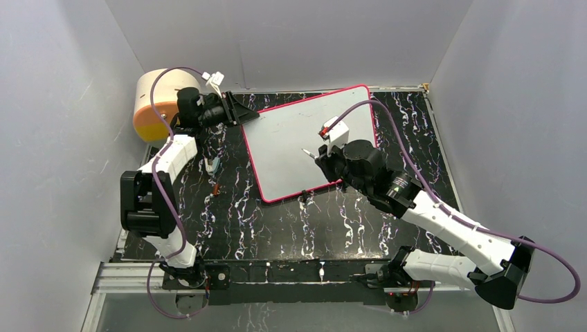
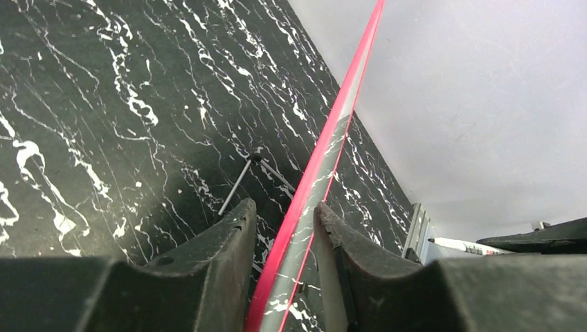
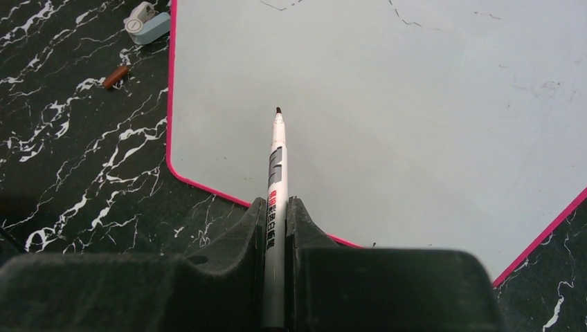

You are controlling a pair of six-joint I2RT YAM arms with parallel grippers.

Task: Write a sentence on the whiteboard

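two yam arms work over a black, white-veined table (image 1: 277,228) where the whiteboard (image 1: 291,149) stands up at a slant, its pink-red frame running from mid-table to the far edge.

the left arm rises from its base at the near left and folds at the elbow beside the wall. its forearm runs forward past a tan-and-orange drum (image 1: 154,104), and its wrist turns right toward the board's far-left corner. there the left gripper (image 1: 242,111) straddles the frame. in the left wrist view the fingers (image 2: 232,238) stand a little apart with the pink edge (image 2: 325,149) running up between them. whether they actually pinch it cannot be told.

the right arm swings out from its base to an elbow at the near right. its forearm doubles back on a diagonal across the board's near-right edge, so the wrist hangs above the board's near half. the right gripper (image 3: 277,204) is pressed together on a white marker (image 3: 277,173), which juts straight out from between the fingers, its dark tip over the white surface (image 3: 415,104). whether the tip touches the surface cannot be told. from above, the marker (image 1: 309,152) points left across the board.

a few thin dark strokes (image 3: 405,17) show on the board at the top of the right wrist view, too little to read.

on the table left of the board lie a small pale-blue item (image 3: 147,26) and a short brown cap (image 3: 115,76).
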